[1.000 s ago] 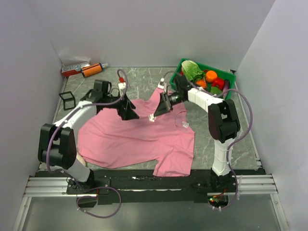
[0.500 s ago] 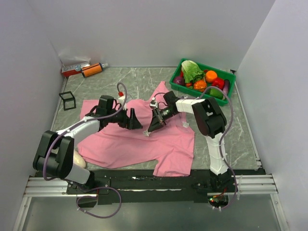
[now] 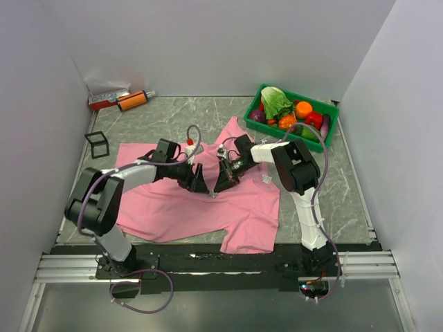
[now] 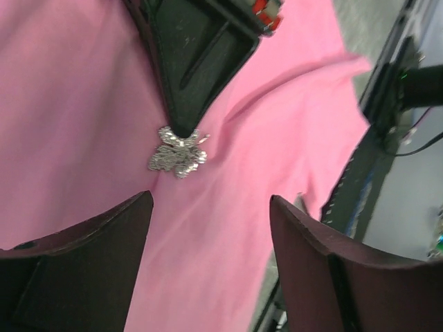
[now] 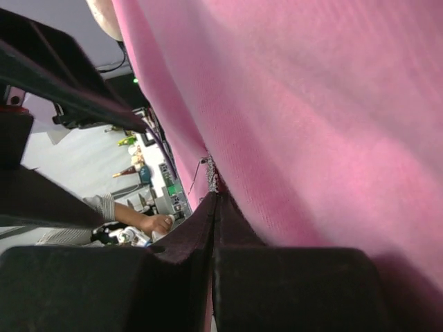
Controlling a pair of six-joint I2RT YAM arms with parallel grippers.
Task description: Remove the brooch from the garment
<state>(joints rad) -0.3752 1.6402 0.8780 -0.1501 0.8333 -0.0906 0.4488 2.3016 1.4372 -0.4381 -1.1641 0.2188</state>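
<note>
The garment (image 3: pixel 173 207), a pink T-shirt, lies spread on the grey table. The brooch (image 4: pixel 178 153), a tiny silvery trinket, sits on the cloth near the shirt's middle (image 3: pixel 212 196). My right gripper (image 3: pixel 216 188) is shut with its tip pinching the brooch's upper edge; in the left wrist view it (image 4: pixel 181 128) comes down from above onto the brooch. The right wrist view shows the brooch (image 5: pixel 212 176) right at the closed tip (image 5: pixel 215 197) against pink cloth (image 5: pixel 332 104). My left gripper (image 4: pixel 211 200) is open, hovering just left of the brooch (image 3: pixel 201 185).
A green crate (image 3: pixel 333 111) of vegetables stands at the back right. A small black wire frame (image 3: pixel 97 144) sits at the left edge. An orange tube and a red item (image 3: pixel 121 100) lie in the back left corner. The white neck label (image 3: pixel 266 179) shows right of the grippers.
Both grippers moved toward the near side and closer together over the shirt's middle. The brooch and cloth shifted with the right gripper's tip. The left gripper now faces the brooch.
</note>
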